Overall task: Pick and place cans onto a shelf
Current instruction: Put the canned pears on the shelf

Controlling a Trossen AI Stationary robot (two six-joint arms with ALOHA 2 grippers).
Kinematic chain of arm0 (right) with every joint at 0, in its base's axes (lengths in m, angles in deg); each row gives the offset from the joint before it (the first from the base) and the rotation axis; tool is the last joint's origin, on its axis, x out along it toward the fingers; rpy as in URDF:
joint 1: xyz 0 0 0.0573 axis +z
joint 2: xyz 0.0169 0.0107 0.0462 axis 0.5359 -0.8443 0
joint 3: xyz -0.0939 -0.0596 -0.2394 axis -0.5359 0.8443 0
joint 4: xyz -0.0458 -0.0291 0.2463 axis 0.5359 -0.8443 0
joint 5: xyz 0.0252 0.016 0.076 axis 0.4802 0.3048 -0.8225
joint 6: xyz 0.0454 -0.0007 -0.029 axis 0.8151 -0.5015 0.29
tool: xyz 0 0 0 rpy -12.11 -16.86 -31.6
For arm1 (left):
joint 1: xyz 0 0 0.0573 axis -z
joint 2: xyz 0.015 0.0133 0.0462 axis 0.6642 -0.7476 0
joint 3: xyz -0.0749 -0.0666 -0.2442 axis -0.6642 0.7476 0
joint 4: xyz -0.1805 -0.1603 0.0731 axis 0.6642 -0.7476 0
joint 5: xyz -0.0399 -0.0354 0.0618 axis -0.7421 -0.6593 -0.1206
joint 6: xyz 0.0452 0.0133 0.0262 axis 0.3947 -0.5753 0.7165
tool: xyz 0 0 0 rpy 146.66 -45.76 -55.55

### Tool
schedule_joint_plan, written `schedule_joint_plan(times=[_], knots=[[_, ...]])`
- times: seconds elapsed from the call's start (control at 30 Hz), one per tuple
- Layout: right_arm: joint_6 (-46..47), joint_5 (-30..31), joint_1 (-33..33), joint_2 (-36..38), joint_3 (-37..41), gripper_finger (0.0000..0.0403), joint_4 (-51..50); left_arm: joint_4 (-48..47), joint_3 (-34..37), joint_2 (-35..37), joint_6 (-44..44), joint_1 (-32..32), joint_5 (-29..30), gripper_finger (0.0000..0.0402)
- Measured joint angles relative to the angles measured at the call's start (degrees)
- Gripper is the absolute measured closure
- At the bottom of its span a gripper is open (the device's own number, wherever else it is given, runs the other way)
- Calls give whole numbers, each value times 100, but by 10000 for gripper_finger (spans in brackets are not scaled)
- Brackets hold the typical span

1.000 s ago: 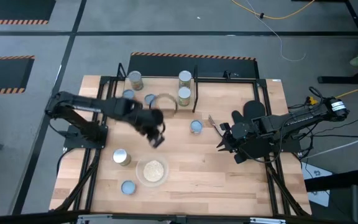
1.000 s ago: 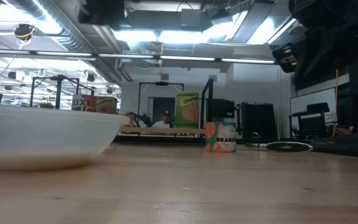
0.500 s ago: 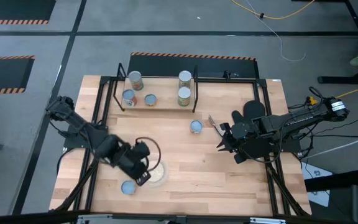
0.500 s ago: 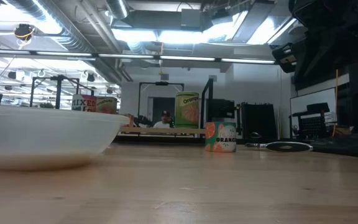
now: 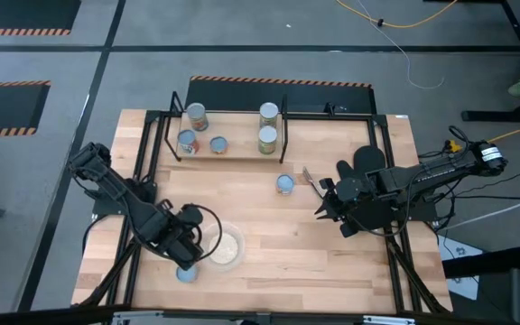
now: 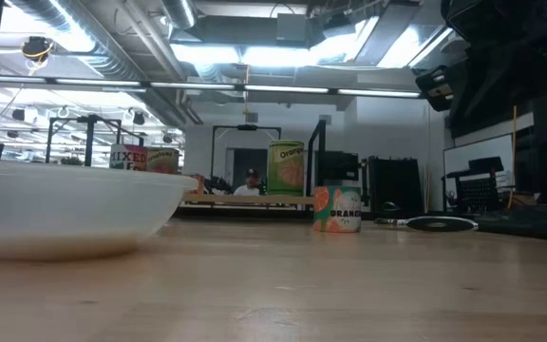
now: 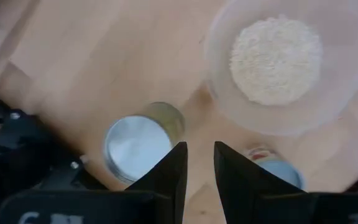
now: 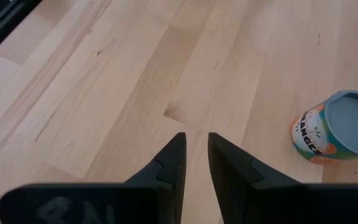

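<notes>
The left hand (image 5: 185, 246) hides one can (image 7: 138, 147) from above.

The table (image 5: 332, 244) is pale wood in joined planks, smooth with a soft satin sheen. The shelf (image 5: 237, 149) is the same light wood on thin black metal posts. The cans (image 7: 137, 147) have dull silvery metal tops and glossy printed paper labels. The bowl (image 7: 347, 93) is clear, smooth plastic holding rough pale grain (image 7: 276, 59). The gripper fingers (image 8: 173, 163) are matt black plastic.
</notes>
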Motion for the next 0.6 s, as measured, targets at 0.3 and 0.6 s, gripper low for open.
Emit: schedule_joint_plan(times=[0.3, 0.6], knots=[[0, 0, -1, 0, 0, 331, -1, 24, 513, -35, 2, 13, -177, 330], [0, 0, 0, 0, 0, 331, -3, 390, 1197, -33, 9, 13, -708, 330]])
